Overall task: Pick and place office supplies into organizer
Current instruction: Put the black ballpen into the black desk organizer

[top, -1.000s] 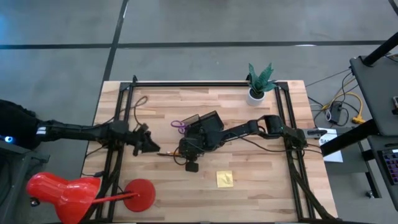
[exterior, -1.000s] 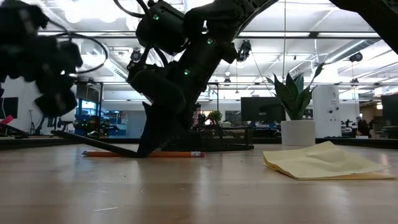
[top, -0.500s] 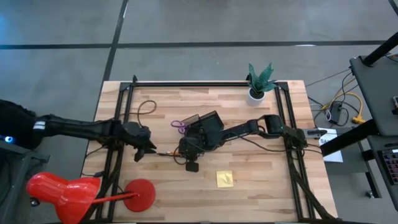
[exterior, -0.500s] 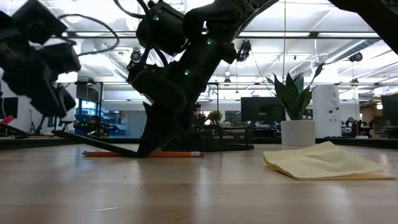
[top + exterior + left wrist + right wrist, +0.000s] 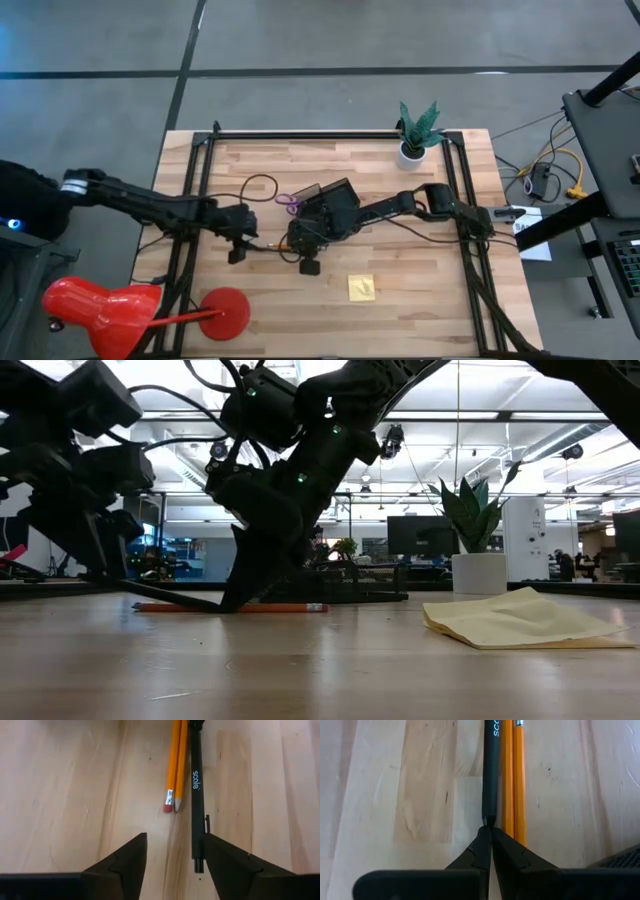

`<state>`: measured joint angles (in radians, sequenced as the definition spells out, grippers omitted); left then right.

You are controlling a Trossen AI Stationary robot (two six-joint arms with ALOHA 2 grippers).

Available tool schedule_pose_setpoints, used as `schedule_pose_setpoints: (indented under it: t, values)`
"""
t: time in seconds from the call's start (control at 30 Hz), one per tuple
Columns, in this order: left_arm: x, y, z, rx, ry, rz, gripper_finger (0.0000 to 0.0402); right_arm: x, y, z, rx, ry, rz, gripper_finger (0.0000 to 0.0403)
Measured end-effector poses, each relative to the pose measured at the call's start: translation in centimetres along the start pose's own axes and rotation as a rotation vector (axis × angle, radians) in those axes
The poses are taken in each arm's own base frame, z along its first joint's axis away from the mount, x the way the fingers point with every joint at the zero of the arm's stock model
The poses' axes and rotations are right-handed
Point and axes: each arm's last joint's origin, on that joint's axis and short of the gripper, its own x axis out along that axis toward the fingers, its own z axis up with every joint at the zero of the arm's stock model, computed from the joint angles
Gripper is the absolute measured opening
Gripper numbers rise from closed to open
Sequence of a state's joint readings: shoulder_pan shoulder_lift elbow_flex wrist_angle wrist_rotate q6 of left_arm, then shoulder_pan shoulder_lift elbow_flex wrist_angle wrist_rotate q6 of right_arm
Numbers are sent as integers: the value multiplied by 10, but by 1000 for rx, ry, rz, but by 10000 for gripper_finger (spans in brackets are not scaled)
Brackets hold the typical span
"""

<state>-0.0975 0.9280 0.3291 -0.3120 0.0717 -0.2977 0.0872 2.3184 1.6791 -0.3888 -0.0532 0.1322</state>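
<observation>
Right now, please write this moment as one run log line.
left claw: open, beside pencils, black pen | right claw: shut, tips at pen end | sticky pad: on table

The right gripper (image 5: 489, 831) has its two dark fingers (image 5: 472, 854) pressed together, tips meeting in a point. Right at that point sits the end of a black pen (image 5: 491, 775), which runs straight away from the fingers and bears white lettering. Touching the pen's side lie two orange pencils (image 5: 514, 785), parallel to it, reaching back alongside one finger. The pencils rest on the wooden table (image 5: 415, 785).
</observation>
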Motion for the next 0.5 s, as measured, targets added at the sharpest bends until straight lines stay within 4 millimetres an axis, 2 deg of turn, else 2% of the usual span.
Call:
schedule_pose_setpoints:
  t: [0.13, 0.5]
  values:
    - [-2, -2, 5, 4, -20, -10, 189, 0, -1, 0, 1, 0, 0, 9]
    - [-3, -7, 3, 23, -8, -84, 190, 0, -3, 0, 4, -1, -2, 9]
